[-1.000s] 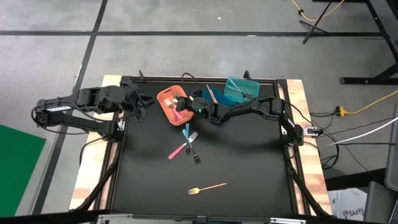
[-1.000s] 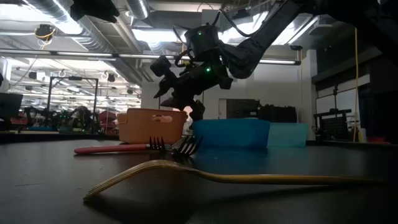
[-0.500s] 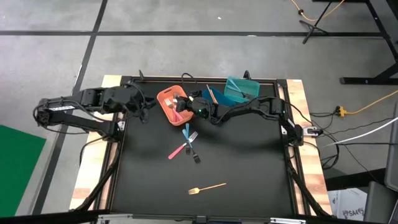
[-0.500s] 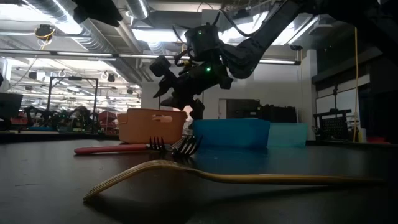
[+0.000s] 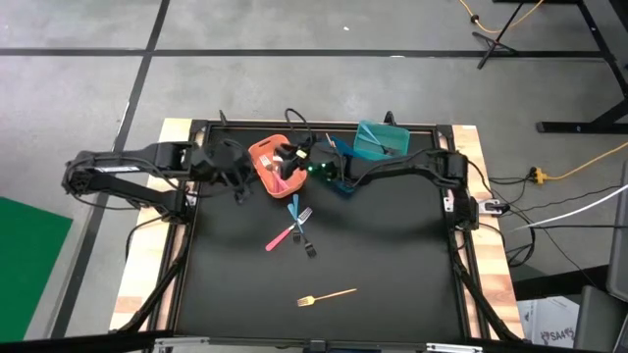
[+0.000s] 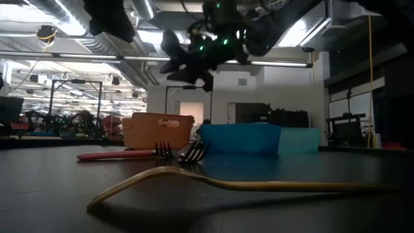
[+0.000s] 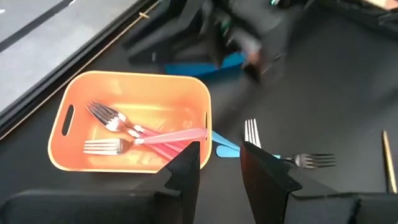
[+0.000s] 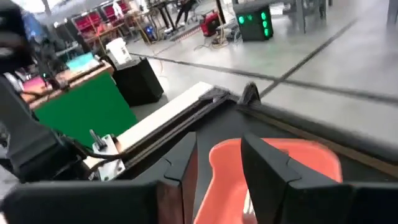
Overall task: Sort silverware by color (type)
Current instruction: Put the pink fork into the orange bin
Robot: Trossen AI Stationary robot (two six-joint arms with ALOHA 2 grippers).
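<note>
Counting the silverware, we find three pink-handled forks [image 7: 134, 134] in the orange bin [image 7: 74, 158], one pink fork [image 5: 280, 238], one blue-handled fork [image 5: 295, 208] and one dark-handled fork [image 5: 305, 235] crossed mid-worktop [image 5: 392, 265], and one gold fork [image 5: 327, 294] alone nearer the front. Blue bin [image 5: 339, 157] and teal bin [image 5: 378, 140] sit beside the orange one. Right pincer [image 5: 287, 155] hovers above the orange bin, fingers apart and empty; left pincer [image 5: 242, 179], fingers apart, is just beside it.
</note>
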